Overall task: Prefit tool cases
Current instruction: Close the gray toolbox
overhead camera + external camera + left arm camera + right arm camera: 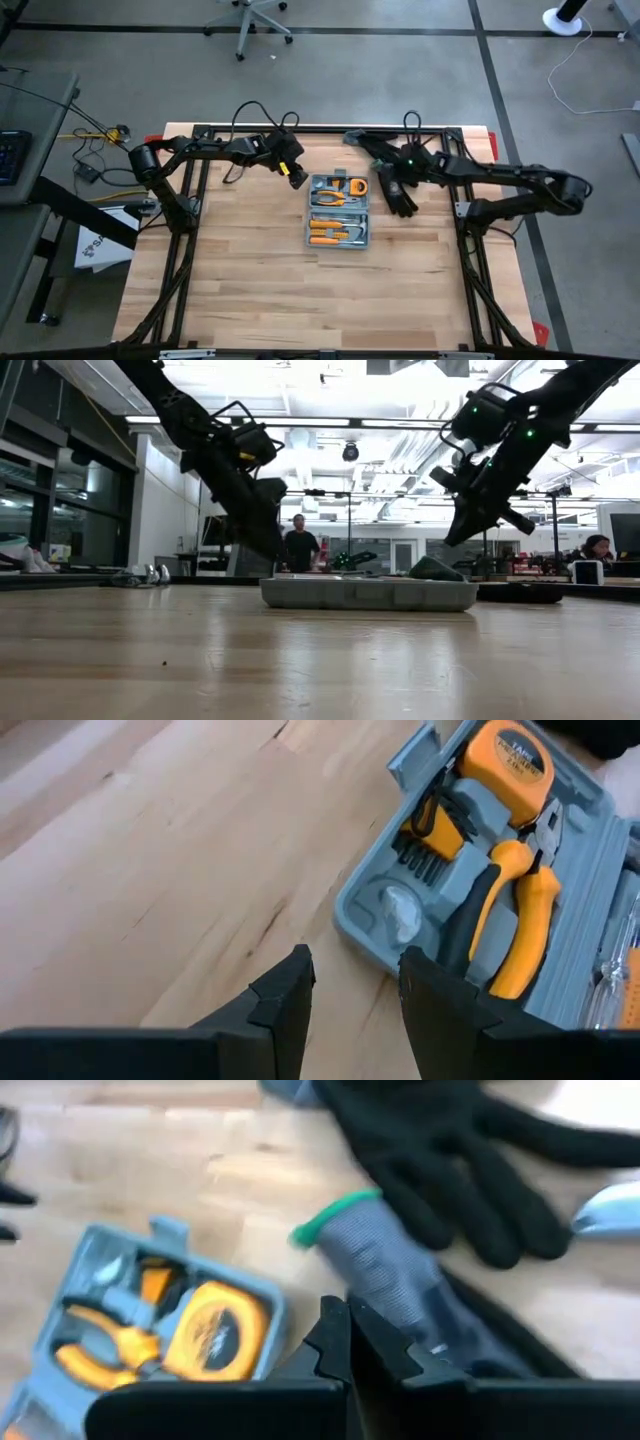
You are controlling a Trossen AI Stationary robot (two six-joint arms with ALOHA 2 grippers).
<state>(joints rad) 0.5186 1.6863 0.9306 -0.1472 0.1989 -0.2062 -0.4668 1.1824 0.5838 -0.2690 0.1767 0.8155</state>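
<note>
Open case mid-bench toward the far edge, left end effector closest.

The flat grey-blue plastic tool case (338,211) lies open with orange-handled tools inside, long axis running from far edge toward near edge. Left end effector (291,170) hovers just off the case's far-left corner, released, fingers apart and empty. Right end effector (385,163) sits over the black-and-grey work gloves (397,189) beside the case's right side, clenched, gripping nothing. Left looks better placed.

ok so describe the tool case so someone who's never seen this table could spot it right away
On the wooden table, look toward the far edge, midway between the two arms. The tool case lies there open, a flat grey-blue tray. Unlike the black gloves beside it, it holds orange-handled tools, including pliers and a tape measure.
</note>
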